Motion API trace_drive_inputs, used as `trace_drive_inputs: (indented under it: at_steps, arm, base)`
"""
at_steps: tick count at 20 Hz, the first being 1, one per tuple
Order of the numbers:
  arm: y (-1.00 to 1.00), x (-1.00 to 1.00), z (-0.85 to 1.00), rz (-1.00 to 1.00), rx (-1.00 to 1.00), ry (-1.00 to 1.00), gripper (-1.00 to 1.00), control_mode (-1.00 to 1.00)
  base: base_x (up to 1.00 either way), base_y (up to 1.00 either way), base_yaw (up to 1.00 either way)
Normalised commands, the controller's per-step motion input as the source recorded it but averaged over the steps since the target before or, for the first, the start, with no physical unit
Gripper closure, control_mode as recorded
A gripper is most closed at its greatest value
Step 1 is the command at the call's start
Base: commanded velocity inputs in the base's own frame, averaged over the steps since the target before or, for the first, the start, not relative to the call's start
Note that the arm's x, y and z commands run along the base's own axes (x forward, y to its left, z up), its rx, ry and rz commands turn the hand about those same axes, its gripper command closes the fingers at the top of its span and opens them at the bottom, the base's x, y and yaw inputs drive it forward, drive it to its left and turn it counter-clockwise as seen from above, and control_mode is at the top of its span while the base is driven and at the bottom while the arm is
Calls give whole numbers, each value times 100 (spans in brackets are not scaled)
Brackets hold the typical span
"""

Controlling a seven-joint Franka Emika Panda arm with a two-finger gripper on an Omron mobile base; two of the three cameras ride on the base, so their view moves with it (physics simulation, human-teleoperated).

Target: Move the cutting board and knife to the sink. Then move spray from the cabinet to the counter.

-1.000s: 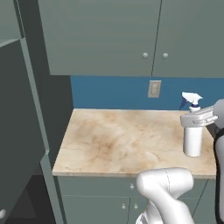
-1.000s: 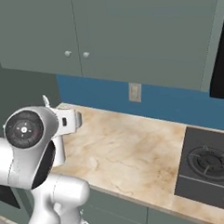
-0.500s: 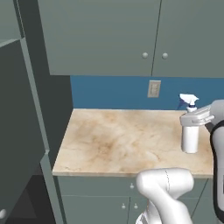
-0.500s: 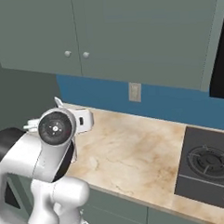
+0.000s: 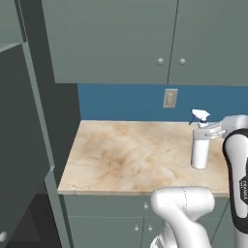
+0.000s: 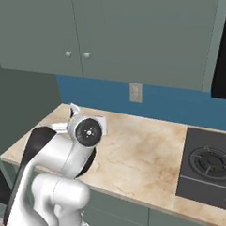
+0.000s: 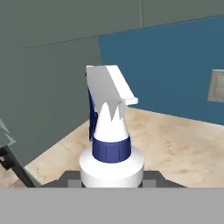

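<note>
Gripper holds the spray (image 5: pixel 200 145) over the marble counter, wall outlet (image 5: pixel 170 98) behind.

arm lettering: small dark print is seen on the white arm link (image 5: pixel 240 184) at the right edge of the left base view; too small to be read
spray (image 5: pixel 200 145): no label or print
outlet plate (image 5: pixel 170 98): no markings

The spray bottle (image 5: pixel 200 145) is held in the gripper over the tabletop (image 5: pixel 131 155), before the wall socket (image 5: pixel 170 98); stovetop (image 6: pixel 209 173) lies right.
</note>
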Motion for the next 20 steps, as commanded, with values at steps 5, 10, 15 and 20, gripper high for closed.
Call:
trace_drive_inputs:
  at_steps: [5,10,15,20]
  arm:
    - [0,49,-57,0,7,-3,100,-100]
    - [1,39,-35,0,0,-13,100,-100]
    - [3,49,-29,0,0,-7,100,-100]
    - [0,48,-23,0,0,0,100,-100]
  base:
    - [0,0,0]
    - [0,0,0]
    - [0,0,0]
    - [0,0,0]
